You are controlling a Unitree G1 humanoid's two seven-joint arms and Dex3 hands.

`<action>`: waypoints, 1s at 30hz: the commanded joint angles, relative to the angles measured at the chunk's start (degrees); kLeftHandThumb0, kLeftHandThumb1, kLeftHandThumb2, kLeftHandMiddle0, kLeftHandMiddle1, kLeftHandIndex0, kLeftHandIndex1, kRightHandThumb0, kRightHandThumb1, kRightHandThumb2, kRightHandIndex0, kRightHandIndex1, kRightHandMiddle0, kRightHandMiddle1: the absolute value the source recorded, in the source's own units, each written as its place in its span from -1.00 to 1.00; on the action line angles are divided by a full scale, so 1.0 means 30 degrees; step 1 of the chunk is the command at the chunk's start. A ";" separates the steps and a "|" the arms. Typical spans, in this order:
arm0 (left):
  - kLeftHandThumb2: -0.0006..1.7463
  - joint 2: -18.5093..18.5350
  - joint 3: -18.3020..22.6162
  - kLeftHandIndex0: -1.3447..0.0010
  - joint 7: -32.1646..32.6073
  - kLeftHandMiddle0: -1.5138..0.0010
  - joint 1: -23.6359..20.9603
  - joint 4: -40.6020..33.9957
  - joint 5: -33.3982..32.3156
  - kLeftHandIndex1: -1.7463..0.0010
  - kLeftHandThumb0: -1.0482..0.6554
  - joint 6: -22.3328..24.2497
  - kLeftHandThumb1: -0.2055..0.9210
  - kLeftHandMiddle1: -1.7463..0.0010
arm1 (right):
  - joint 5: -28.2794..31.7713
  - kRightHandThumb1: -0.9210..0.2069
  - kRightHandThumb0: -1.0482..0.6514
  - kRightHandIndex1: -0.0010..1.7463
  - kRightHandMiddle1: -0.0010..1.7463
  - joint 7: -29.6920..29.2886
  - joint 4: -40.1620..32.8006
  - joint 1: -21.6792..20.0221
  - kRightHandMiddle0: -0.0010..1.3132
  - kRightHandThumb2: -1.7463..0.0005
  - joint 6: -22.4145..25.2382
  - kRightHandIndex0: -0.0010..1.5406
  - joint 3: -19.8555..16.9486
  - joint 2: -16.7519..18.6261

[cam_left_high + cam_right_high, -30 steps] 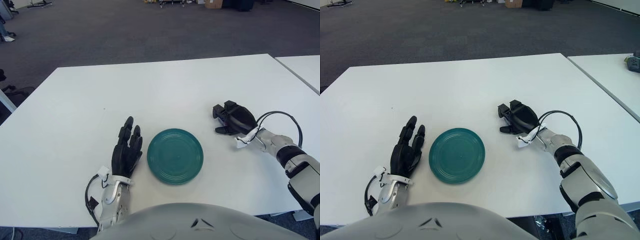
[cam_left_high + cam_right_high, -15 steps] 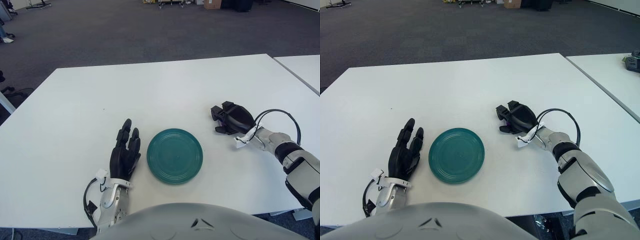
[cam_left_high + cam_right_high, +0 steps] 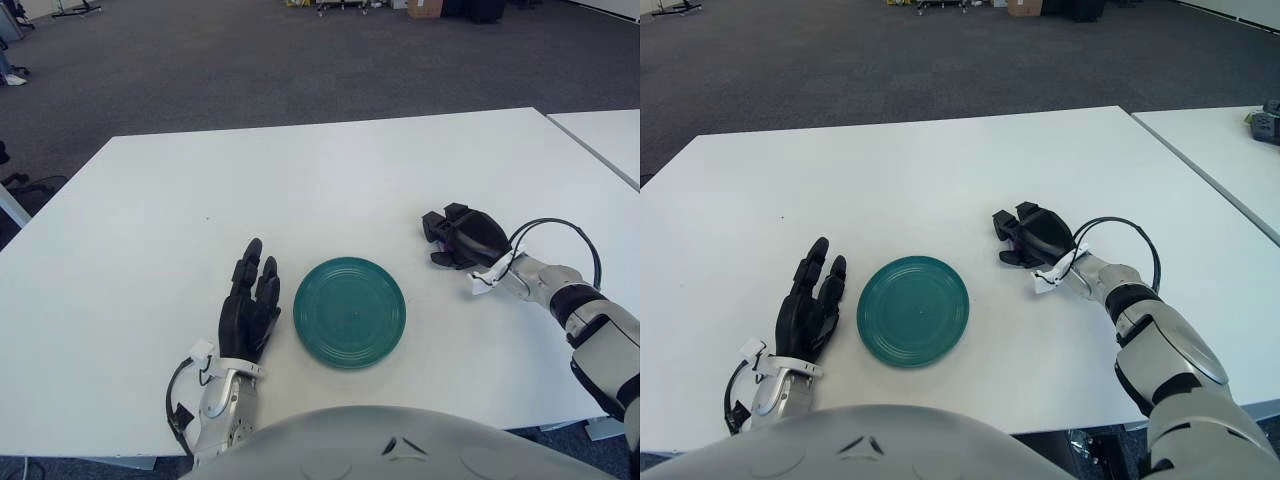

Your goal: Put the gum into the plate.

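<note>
right hand curled palm-down over purple gum, right of plate.

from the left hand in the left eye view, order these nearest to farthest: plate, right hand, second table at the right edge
1. The green plate lies just to the right of the left hand, on the white table.
2. The right hand shows beyond the plate, farther right, fingers curled around something purple, probably the gum.
3. The second table is farthest, at the picture's right edge.
</note>
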 commanded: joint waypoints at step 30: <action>-0.70 -0.0200 0.0029 1.00 0.0318 0.94 -0.0021 0.0122 -0.0078 0.54 -0.71 0.0644 1.00 0.99 | 0.6069 -0.12 -0.29 1.00 1.00 1.2643 -1.7015 0.3241 -0.20 -0.34 0.3053 0.19 -0.8407 -0.1406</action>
